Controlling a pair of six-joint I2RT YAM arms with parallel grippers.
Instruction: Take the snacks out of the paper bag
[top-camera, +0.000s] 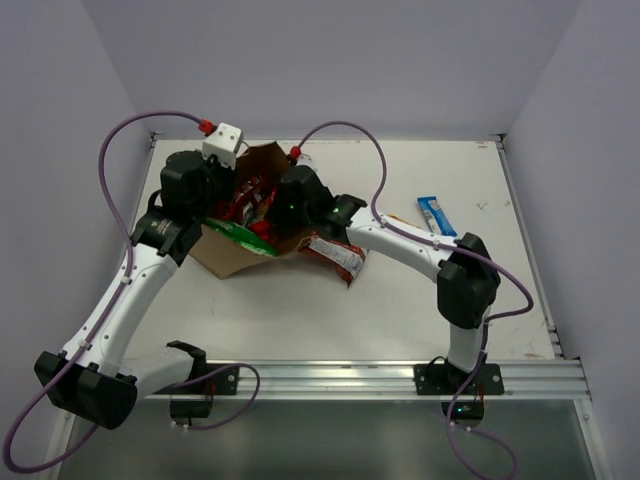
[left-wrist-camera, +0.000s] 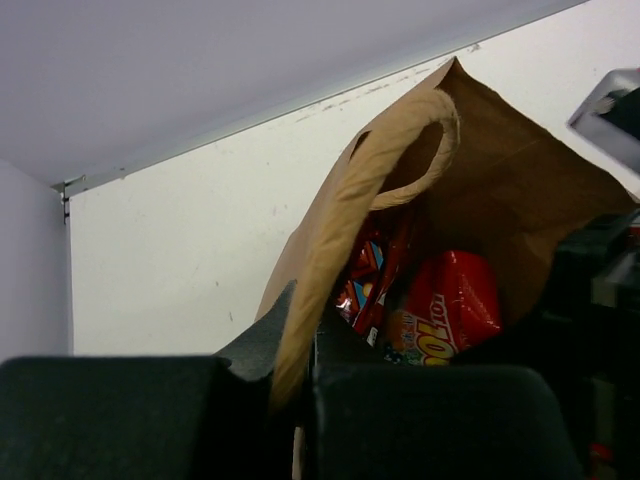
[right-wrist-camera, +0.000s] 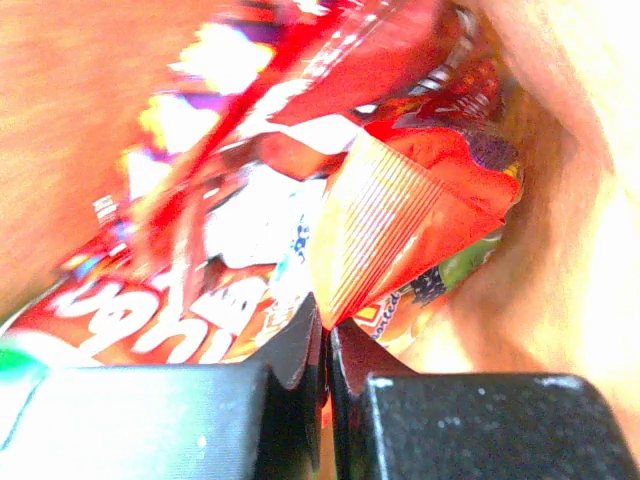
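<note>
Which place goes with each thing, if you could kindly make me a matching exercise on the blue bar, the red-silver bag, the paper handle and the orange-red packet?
Things:
1. blue bar
2. red-silver bag
3. paper handle
4. orange-red packet

Places:
A. pinched in the left gripper
B. on the table beside the paper bag
C. pinched in the right gripper, inside the bag
D. alone on the table's right side

Pairs: 1-D, 2-B, 3-A, 4-C

The paper bag (top-camera: 222, 252) is showing plain brown, a packet (right-wrist-camera: 400, 220) inside is shining orange-red, the bar (top-camera: 437, 214) blue.
</note>
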